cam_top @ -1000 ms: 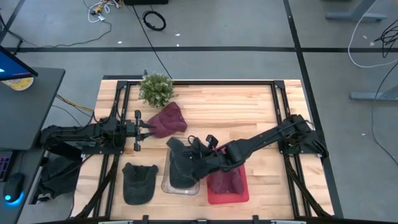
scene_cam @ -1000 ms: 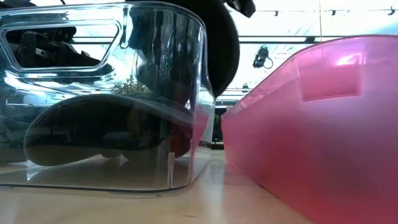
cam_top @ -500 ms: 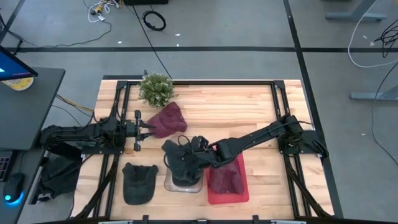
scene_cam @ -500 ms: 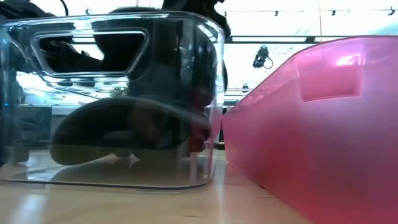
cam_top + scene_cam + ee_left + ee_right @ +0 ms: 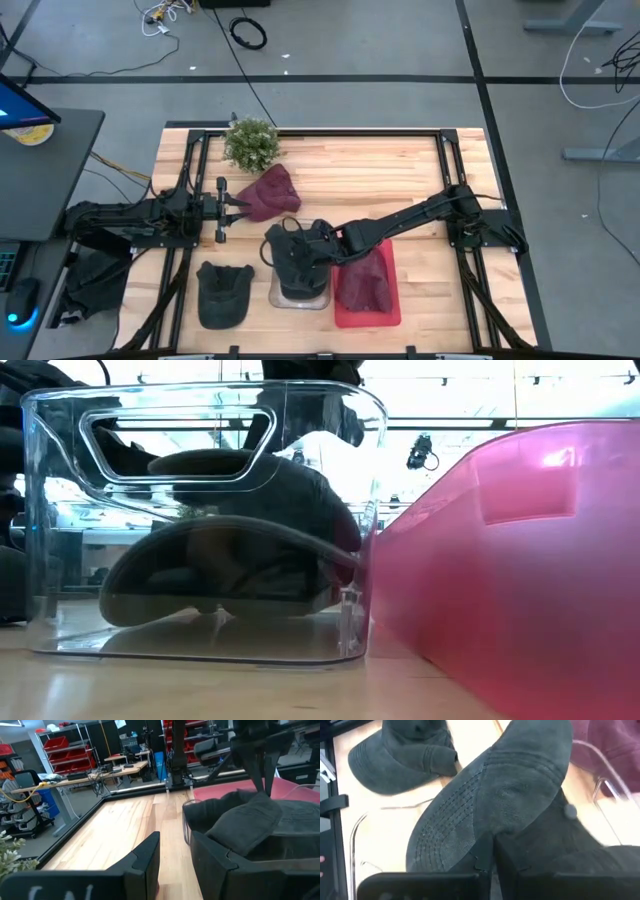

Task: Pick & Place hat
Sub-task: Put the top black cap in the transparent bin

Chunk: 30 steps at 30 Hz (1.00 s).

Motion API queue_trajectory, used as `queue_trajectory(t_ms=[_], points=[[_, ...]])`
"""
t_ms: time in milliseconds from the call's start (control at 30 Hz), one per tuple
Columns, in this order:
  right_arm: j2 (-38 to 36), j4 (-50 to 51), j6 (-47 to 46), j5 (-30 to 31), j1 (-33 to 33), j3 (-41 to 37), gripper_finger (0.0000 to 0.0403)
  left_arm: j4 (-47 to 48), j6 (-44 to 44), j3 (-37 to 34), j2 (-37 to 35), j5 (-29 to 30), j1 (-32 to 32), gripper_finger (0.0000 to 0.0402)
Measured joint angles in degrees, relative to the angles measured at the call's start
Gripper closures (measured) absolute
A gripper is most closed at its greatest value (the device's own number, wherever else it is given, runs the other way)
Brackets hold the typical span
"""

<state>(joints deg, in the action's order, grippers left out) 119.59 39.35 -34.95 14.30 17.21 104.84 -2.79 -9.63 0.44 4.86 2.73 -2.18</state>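
Observation:
My right gripper [image 5: 493,842] is over the clear bin [image 5: 300,303] at the table's near middle, shut on a dark grey cap [image 5: 510,785]. In the low view that cap [image 5: 260,475] sits low inside the bin [image 5: 60,510], on top of another dark cap [image 5: 200,570] that rests on the bin's floor. A third dark cap [image 5: 222,292] lies flat on the table left of the bin. My left gripper [image 5: 236,203] waits open at the table's left, beside a maroon hat [image 5: 272,190]; whether it touches the hat, I cannot tell. My right gripper pinches the dark cap's crown near the stitched brim [image 5: 480,827] between the two fingers. It comes slanting down from the table's right. The cap is down inside the clear bin and lies on the cap beneath it.
A red bin [image 5: 390,312] stands right against the clear bin and holds a maroon hat [image 5: 365,285]. A small potted plant [image 5: 250,143] stands near the far-left corner. Bare wood shows across the far middle and right of the table.
My right gripper moved toward the table's left and down, lowering the dark cap from above the clear bin's rim into the bin, onto the cap lying there. The clear bin slid a little toward the red bin.

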Motion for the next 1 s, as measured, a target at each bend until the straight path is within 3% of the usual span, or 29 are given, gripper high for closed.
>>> queue_trajectory(t_ms=[433, 767, 1000], points=[[-0.1, -0.9, -2.1, -9.9, -2.1, -6.7, 0.0393, 0.0, 0.0, 0.0, 0.0, 0.0, 0.0, 0.0287], [-0.5, -17.4, -2.1, -22.6, -8.0, -20.3, 0.0396, 0.0, 0.0, 0.0, 0.0, 0.0, 0.0, 0.0287], [-0.4, -20.3, 0.7, -23.7, -8.6, -22.0, 0.0396, 0.0, 0.0, 0.0, 0.0, 0.0, 0.0, 0.0287]])
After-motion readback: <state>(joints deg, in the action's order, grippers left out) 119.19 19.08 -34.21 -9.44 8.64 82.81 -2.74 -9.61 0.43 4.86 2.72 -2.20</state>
